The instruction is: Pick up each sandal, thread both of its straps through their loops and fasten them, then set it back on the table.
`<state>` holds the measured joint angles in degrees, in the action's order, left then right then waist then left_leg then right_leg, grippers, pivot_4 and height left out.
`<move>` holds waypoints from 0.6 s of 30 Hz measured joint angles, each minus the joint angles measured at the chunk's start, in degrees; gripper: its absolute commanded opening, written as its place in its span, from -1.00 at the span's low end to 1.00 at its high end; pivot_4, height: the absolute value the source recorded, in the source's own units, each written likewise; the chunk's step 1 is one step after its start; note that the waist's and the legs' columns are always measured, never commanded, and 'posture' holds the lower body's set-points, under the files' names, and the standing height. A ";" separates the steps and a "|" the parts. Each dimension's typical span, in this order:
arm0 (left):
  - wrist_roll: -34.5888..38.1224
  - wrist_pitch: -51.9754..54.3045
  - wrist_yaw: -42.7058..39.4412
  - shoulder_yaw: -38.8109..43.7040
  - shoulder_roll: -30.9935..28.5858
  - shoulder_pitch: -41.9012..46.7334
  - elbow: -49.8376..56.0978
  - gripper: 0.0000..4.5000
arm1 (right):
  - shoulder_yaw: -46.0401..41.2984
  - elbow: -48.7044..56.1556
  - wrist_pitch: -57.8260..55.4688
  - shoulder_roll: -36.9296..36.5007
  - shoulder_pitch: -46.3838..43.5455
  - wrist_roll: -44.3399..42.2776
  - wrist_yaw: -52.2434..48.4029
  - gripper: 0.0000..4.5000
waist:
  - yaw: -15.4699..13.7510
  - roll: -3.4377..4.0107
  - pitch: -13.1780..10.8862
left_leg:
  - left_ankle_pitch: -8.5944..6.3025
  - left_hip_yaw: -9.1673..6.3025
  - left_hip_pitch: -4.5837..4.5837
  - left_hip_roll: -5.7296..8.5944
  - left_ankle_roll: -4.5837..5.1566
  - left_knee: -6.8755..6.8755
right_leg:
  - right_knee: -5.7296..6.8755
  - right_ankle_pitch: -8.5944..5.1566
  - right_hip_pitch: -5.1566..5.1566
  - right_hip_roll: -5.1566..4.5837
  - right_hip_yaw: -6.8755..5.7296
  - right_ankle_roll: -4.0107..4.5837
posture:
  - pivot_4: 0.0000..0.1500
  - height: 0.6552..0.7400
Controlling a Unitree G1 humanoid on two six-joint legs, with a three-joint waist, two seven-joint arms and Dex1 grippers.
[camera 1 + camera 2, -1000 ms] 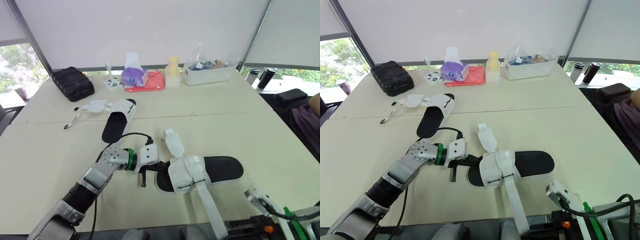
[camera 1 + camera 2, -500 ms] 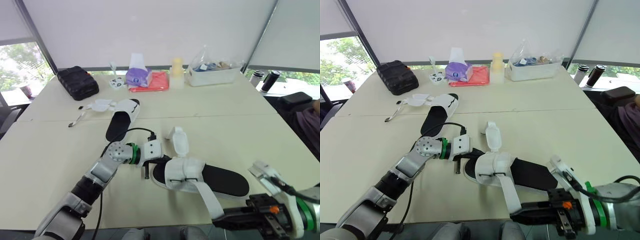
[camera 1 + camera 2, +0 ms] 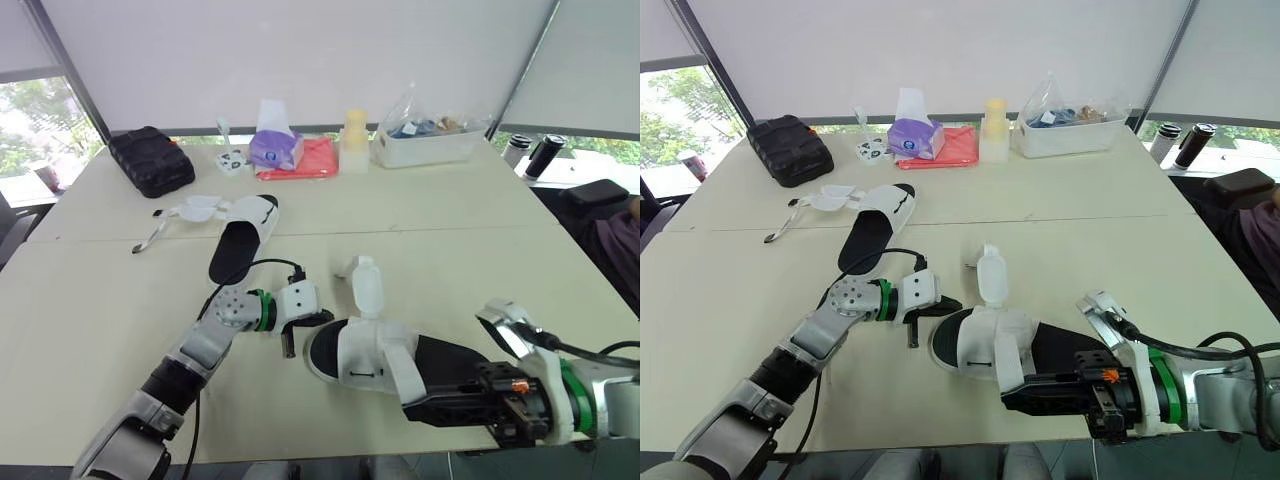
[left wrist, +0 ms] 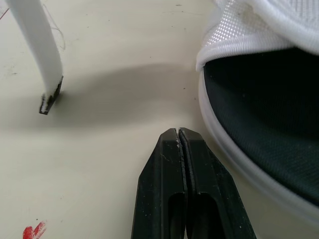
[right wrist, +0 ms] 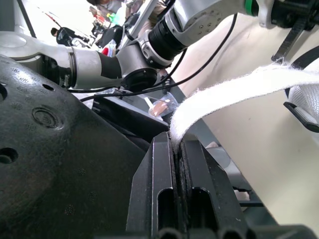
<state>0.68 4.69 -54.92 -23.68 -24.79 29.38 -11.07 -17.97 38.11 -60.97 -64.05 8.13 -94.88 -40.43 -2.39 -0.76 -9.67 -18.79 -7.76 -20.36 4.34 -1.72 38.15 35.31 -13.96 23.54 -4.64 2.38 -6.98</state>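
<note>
Pinching the loose strap (image 5: 224, 94) tight, the right claw (image 5: 177, 149) is hovering over the heel end of the near sandal (image 3: 365, 355), which is lying lengthwise on the desk (image 3: 450, 240) between both arms. The left claw (image 4: 178, 137), clenched on nothing, is sitting just beside its toe.

table (image 3: 480, 250): beige, seamed | blinds (image 3: 300, 60): white, drawn | window (image 3: 35, 130): daylight, greenery outside

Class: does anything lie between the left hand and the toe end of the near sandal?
Nothing visible does. In the left wrist view the left hand, shut and empty, sits just short of the sandal and its white rim, with bare table between them.
</note>
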 measured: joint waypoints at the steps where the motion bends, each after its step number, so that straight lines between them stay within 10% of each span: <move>1: -0.04 0.09 0.05 0.18 0.05 -0.13 0.11 -1.00 | 0.64 -0.31 0.16 0.15 -0.65 -0.49 1.07 -0.99 | 0.03 0.00 0.00 | 0.00 0.00 0.00 0.00 0.00 0.00 | 0.00 0.00 0.00 0.01 0.00 0.00 | 1.00 1.00; 18: 19.50 23.70 -10.10 11.48 -4.65 -0.86 14.06 -1.00 | 5.01 -6.85 0.03 2.85 -4.83 -3.23 5.77 -0.99 | 0.16 -0.05 -0.07 | -0.01 0.04 -0.21 0.04 0.01 0.00 | 0.05 0.00 0.25 0.09 0.02 0.00 | 1.00 1.00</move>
<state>20.19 28.38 -65.02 -12.19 -29.44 28.52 3.00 -12.97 31.26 -60.94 -61.20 3.30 -98.11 -34.66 -2.23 -0.80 -9.75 -18.79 -7.73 -20.57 4.38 -1.71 38.15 35.36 -13.96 23.80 -4.55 2.39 -6.97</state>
